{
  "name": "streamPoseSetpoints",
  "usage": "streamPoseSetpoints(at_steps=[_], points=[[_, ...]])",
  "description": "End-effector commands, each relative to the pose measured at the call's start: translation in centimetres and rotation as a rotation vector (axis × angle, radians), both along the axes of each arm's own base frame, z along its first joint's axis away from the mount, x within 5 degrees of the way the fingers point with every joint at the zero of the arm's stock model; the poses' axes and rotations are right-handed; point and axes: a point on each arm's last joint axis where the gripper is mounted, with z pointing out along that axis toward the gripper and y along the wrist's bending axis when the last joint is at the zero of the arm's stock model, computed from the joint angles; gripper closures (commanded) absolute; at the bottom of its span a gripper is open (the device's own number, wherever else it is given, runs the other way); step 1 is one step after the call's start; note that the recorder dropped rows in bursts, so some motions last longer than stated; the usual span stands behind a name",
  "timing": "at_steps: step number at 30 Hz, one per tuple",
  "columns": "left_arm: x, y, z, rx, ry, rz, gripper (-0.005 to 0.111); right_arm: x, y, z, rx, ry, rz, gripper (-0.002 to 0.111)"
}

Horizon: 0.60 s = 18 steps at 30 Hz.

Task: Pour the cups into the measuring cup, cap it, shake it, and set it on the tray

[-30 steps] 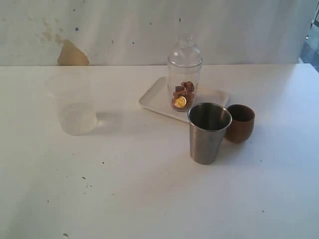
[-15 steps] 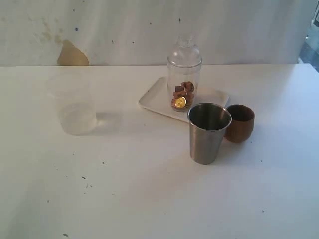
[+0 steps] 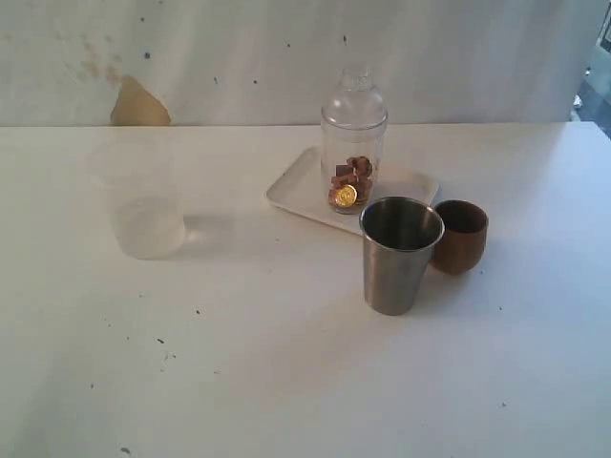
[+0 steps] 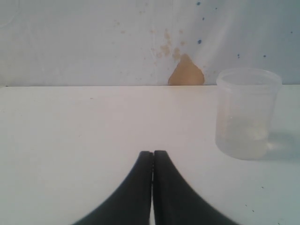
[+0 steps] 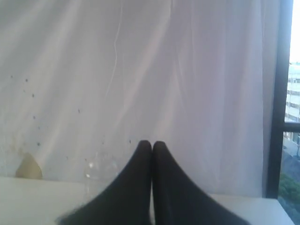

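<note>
the left end effector [image 4: 153,153] has its two dark fingers pressed together with nothing between them, low over a bare part of the worktop [image 4: 70,131]. the right end effector [image 5: 152,143] is also pinched together and empty, and it faces a pale curtain [image 5: 197,84]. neither arm shows in the exterior view, so both appear clear of the objects rather than working on any of them.

near the left end effector, off to one side, a frosted cup [image 4: 246,115] stands upright. it plays no part in the task and sits well apart from the other things.

further out, the measuring cup [image 3: 353,157] stands upright on the tray [image 3: 296,186], with its domed clear cap [image 3: 355,95] on. brown pieces and one gold round piece [image 3: 347,183] lie at its bottom. that arrangement suggests the pouring, capping and placing are done.

the steel tumbler [image 3: 399,256] stands upright on the worktop just in front of the tray. its visible inside looks empty, which would fit a cup set down after pouring. the wooden cup [image 3: 461,236] stands upright right beside it. whether the two cups touch cannot be told, and the wooden cup's interior is too dark to judge.
</note>
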Motion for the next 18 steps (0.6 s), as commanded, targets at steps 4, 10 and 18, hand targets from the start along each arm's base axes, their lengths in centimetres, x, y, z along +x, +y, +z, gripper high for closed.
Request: streamPoseSetpoints(at_steps=[4,10,18], points=[[0.0,0.0,-0.1,-0.002,-0.01,0.005,0.106,2.0,0.0,-5.9,-0.095,0.133,-0.036,0.108],[0.0,0.0,-0.1,-0.002,-0.01,0.005,0.106,2.6,0.0,-9.0,-0.158,0.21,-0.04,0.108],[0.0,0.0,-0.1,-0.002,-0.01,0.005,0.106,2.4,-0.2,-11.2,-0.202,0.444,-0.045,0.108]])
